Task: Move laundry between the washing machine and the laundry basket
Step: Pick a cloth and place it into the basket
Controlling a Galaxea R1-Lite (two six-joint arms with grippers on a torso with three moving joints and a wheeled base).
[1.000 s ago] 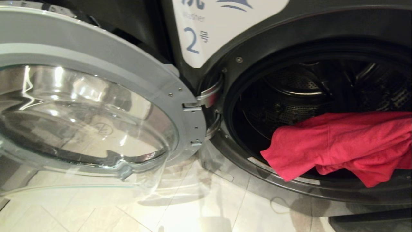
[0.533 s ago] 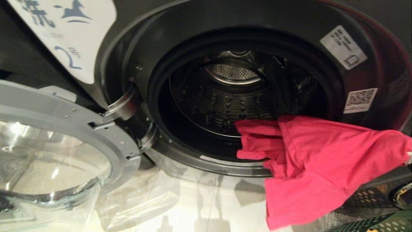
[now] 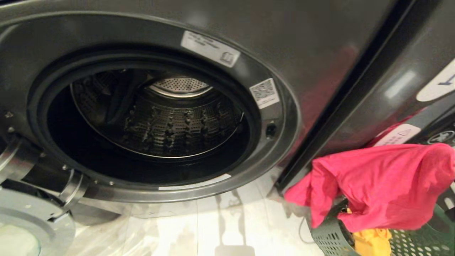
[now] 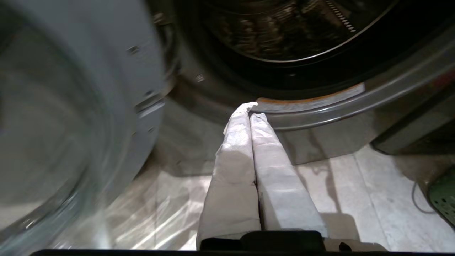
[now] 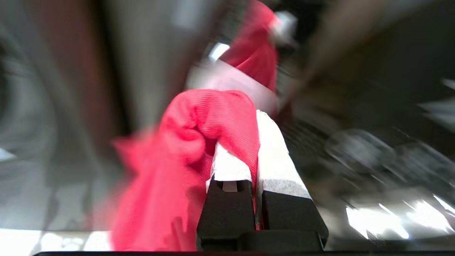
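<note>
Right gripper (image 5: pixel 249 117): clamped on a fold of the red-pink garment (image 3: pixel 384 181); the cloth is pinched between its two white-wrapped fingers (image 5: pixel 273 149) and drapes over one of them. The gripper itself is outside the head view.
Left gripper (image 4: pixel 250 110): pressed together with nothing between its fingers, hanging low in front of the washer's lower rim, near the open door.
Red-pink garment: fully outside the drum, hanging in the air to the right of the washer opening, above the near rim of the green basket. Its lower folds hang down to the basket's rim; I cannot tell whether they rest on it.
Laundry basket (image 3: pixel 330 238): green plastic with round holes, on the floor at the lower right, beside the washer's front corner.
Mustard-orange garment (image 3: pixel 371 241): lying inside the basket, just under the red cloth.
Washing machine (image 3: pixel 320 53): dark grey front-loader, its round opening wide and unobstructed; the perforated steel drum (image 3: pixel 170 121) shows no red cloth inside, though a dark shape sits at its left inner side that I cannot identify.
Door (image 3: pixel 32 224): swung open to the left, only its grey rim and hinge showing in the head view.
Floor (image 3: pixel 220 227): pale glossy tile, reflecting the machine.
</note>
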